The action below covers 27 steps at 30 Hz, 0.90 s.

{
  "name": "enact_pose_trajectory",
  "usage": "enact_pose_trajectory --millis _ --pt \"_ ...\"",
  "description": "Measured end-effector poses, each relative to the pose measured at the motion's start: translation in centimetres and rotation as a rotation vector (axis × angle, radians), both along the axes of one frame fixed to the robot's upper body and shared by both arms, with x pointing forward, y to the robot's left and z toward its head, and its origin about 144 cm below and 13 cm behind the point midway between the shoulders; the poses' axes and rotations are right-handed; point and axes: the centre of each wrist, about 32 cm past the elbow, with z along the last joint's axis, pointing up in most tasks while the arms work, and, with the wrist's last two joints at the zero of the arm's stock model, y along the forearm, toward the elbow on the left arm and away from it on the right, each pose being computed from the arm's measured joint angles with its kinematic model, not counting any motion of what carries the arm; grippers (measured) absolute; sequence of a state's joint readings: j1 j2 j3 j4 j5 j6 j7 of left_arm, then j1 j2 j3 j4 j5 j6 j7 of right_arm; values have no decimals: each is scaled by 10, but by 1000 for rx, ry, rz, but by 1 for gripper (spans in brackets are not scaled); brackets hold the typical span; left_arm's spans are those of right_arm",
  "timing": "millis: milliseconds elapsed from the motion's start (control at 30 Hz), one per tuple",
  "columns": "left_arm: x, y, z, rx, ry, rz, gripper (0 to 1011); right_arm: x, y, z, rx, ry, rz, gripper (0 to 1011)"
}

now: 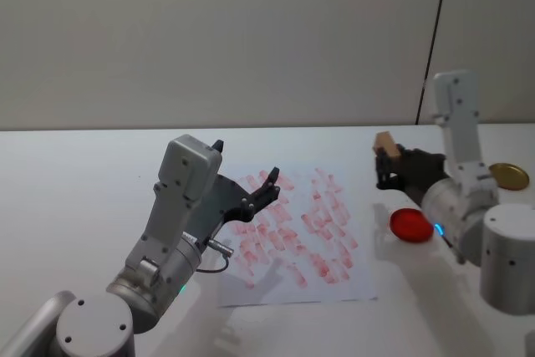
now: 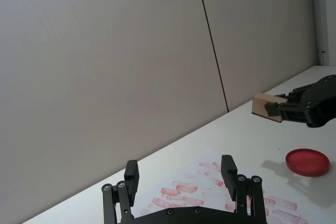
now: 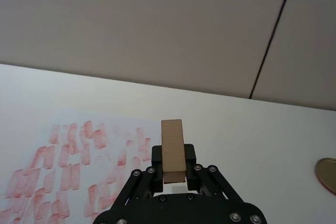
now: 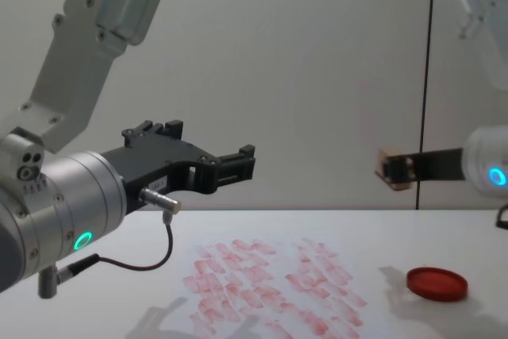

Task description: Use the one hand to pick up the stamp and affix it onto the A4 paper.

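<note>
The stamp (image 1: 384,141) is a small tan wooden block, held in the air by my right gripper (image 1: 385,165), which is shut on it. The pair hovers above the table between the A4 paper (image 1: 292,232) and the red ink pad (image 1: 411,225). In the right wrist view the stamp (image 3: 172,150) stands upright between the black fingers, with the paper (image 3: 68,166) below. From the chest the stamp (image 4: 394,169) hangs high over the table. My left gripper (image 1: 261,193) is open and raised over the paper's left part.
A round red ink pad (image 4: 436,283) lies on the white table right of the paper. A gold round lid (image 1: 508,175) sits at the far right. A grey wall stands behind the table.
</note>
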<state>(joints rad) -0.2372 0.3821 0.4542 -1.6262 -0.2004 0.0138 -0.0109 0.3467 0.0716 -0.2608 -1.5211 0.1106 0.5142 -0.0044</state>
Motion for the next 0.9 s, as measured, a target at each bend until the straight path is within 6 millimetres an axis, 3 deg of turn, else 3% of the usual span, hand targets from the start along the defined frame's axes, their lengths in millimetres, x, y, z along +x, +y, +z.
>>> enact_pose_trajectory --millis 567,900 --pt "0 0 0 0 0 0 993 32 43 -20 11 120 147 218" --pt "0 0 0 0 0 0 993 48 58 -33 -14 174 174 218"
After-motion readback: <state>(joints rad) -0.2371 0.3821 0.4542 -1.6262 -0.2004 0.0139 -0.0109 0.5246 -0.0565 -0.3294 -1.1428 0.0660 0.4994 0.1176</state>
